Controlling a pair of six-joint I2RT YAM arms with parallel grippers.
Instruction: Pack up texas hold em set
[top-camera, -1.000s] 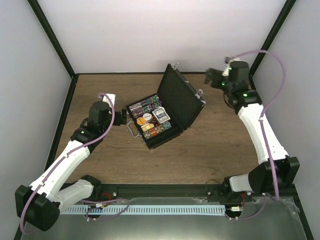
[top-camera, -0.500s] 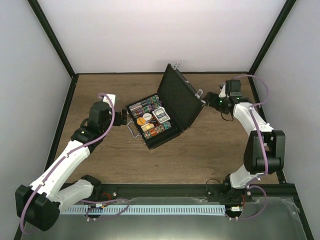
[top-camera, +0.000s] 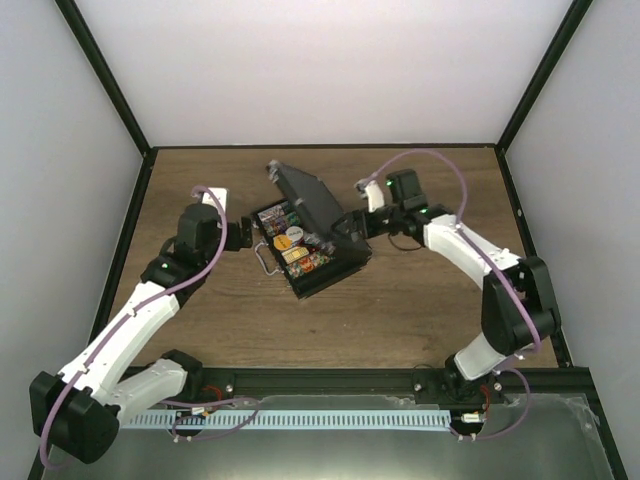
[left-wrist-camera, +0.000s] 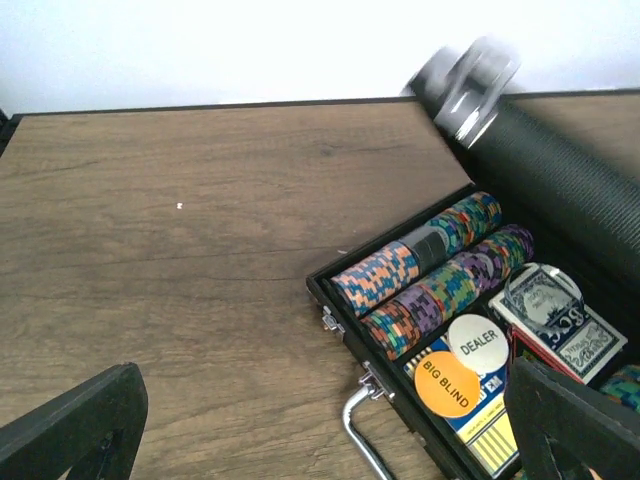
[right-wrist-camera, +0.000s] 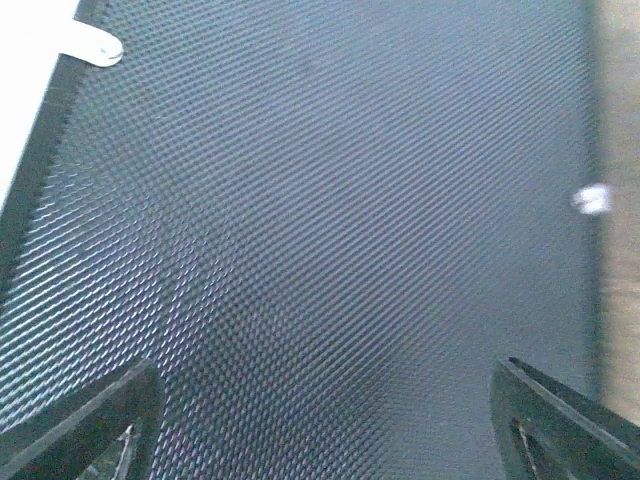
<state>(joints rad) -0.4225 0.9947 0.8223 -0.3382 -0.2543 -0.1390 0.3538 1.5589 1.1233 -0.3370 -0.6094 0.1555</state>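
Surface: brown wooden table (top-camera: 420, 300), enclosed by white walls.
Case: flat black rectangular hinged case (top-camera: 335, 272) is set mid-table, its textured lid (top-camera: 312, 200) tilted partway over.
Contents: multicoloured poker chips (left-wrist-camera: 430, 275), round orange button (left-wrist-camera: 445, 383), blue-backed card deck (left-wrist-camera: 555, 320) are lodged inside.
Left gripper (top-camera: 244, 233): held wide apart, empty, beside the silver handle (left-wrist-camera: 355, 440).
Right gripper (top-camera: 356, 215): fingers spread, nothing clasped, set close to the lid's outer face.

a wood-grain worktop (top-camera: 420, 310) sits between plain white walls (top-camera: 320, 70), with black frame posts (top-camera: 102, 70) at the corners.
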